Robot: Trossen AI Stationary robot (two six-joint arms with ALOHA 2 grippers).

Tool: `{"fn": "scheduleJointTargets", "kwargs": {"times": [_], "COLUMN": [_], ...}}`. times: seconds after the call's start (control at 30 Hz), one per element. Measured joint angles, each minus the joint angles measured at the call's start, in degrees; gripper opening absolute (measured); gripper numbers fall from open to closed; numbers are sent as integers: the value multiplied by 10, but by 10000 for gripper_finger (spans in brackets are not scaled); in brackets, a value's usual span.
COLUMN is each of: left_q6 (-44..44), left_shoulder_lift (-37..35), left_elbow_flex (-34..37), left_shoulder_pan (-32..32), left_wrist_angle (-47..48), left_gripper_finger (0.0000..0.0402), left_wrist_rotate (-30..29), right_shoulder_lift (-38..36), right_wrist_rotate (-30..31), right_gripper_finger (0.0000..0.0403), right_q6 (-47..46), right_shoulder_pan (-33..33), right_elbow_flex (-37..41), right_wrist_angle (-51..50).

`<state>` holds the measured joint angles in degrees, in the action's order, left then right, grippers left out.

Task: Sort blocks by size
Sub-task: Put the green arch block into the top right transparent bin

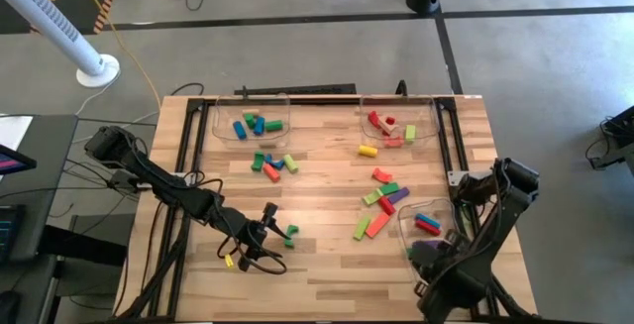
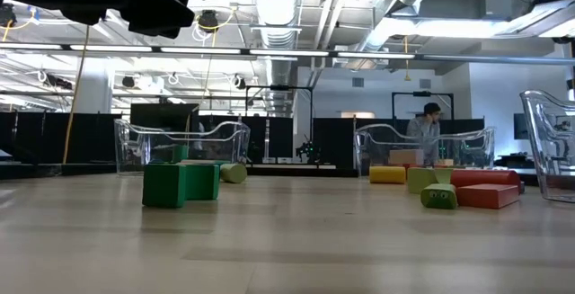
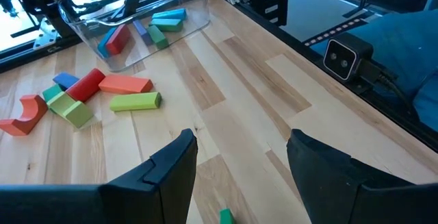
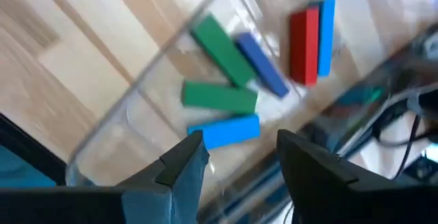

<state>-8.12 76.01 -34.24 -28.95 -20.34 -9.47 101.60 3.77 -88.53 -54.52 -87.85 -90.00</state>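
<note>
The right gripper (image 4: pixel 236 159) is hovering with fingers spread and empty over the tray (image 4: pixel 123 104), long blocks (image 4: pixel 222 95) lying just beyond its fingertips. The left gripper (image 3: pixel 239 176) is waiting open-fingered (also empty) above a small green block (image 3: pixel 226 216); descending carelessly risks knocking it away.

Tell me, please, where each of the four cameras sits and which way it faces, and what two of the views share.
High view: above, looking straight down on the table; both arms show, left gripper and right gripper.
Low view: at table-top height, facing the room; only a dark arm part at the top.
Left wrist view: between its open fingers, facing the blocks.
Right wrist view: over the near-right tray, fingers open.
Shared: that tray with its red block shows in the high and right wrist views.
</note>
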Motion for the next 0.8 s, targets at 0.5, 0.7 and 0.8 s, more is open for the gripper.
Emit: {"fn": "scheduleJointTargets", "kwargs": {"times": [0.5, 0.7, 0.8], "left_q6": [-42, -112, -125], "left_shoulder_lift": [27, 96, 125], "left_elbow_flex": [-1, -11, -28], "left_shoulder_pan": [-2, 13, 25], "left_wrist_angle": [87, 43, 43], "left_gripper_finger": [217, 217, 217], "left_wrist_rotate": [10, 17, 29], "right_shoulder_lift": [-47, -47, -47], "right_wrist_rotate": [162, 212, 221], "right_gripper_finger": [214, 214, 214], "right_q6": [72, 131, 197], "right_shoulder_pan": [54, 87, 109], "right_elbow_flex": [0, 0, 0], "right_wrist_angle": [7, 73, 129]}}
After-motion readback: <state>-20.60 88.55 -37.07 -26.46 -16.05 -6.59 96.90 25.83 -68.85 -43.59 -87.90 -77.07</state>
